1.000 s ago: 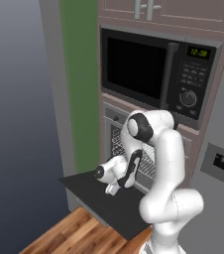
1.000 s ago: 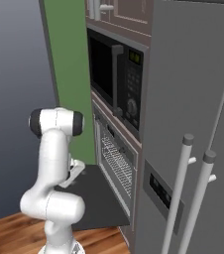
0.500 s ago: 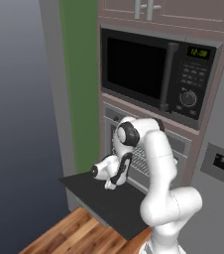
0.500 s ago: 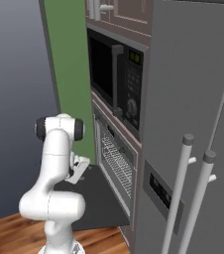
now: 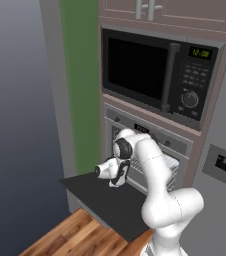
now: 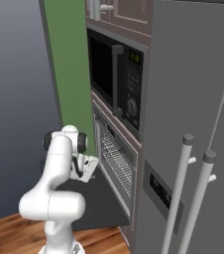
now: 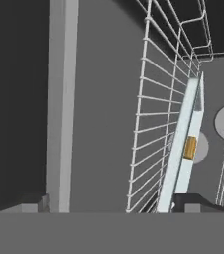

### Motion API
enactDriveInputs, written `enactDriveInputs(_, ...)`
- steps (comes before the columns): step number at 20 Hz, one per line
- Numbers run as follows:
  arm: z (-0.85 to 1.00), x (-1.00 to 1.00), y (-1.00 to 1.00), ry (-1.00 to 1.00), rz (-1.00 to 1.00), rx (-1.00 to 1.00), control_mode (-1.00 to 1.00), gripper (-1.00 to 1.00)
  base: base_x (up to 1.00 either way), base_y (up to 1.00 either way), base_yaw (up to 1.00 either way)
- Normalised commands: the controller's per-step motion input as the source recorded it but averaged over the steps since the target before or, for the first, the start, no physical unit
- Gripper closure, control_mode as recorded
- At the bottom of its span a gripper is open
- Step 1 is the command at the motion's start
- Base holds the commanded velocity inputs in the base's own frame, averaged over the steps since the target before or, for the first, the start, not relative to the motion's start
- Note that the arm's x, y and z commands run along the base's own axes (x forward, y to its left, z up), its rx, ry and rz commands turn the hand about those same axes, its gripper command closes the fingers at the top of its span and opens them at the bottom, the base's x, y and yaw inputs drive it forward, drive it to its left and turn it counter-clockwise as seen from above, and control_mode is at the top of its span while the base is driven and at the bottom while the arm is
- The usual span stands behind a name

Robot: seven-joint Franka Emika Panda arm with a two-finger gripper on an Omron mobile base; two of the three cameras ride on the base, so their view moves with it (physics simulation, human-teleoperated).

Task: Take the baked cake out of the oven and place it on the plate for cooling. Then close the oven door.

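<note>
Kitchen wall: a microwave (image 5: pixel 157 75) is built in above the oven (image 5: pixel 150 150).
Oven door (image 5: pixel 110 202): folded down flat.
Pincer (image 5: pixel 116 184): wide open, nothing held, above the door.
Cake (image 7: pixel 190 148): seen on a pale tray (image 7: pixel 181 149) between the wire racks (image 7: pixel 156 114).

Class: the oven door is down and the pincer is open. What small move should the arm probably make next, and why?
Probably ease the open pincer forward into the oven, toward the baked cake. The oven door already lies flat, and the cake sits on its pale tray among the wire racks, ungrasped.
</note>
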Motion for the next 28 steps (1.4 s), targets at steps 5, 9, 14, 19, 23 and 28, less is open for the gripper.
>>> enactDriveInputs(5,-0.57,0.7,-0.32,0.07,0.0,-0.08,-1.0,-1.0,0.0,0.0,0.0)
enactDriveInputs(9,-0.4,0.63,-0.35,0.05,0.0,-0.06,-1.0,-1.0,0.0,0.0,0.0)
enactDriveInputs(14,-0.4,0.63,-0.27,0.07,0.0,-0.03,-1.0,-1.0,0.0,0.0,0.0)
enactDriveInputs(19,-0.48,0.55,-0.19,0.08,0.0,-0.02,-1.0,-1.0,0.0,0.0,0.0)
enactDriveInputs(23,-0.36,0.47,-0.2,0.05,0.0,0.0,-1.0,-1.0,0.0,0.0,0.0)
enactDriveInputs(28,-0.62,0.35,-0.11,0.13,0.0,-0.03,-1.0,-1.0,0.0,0.0,0.0)
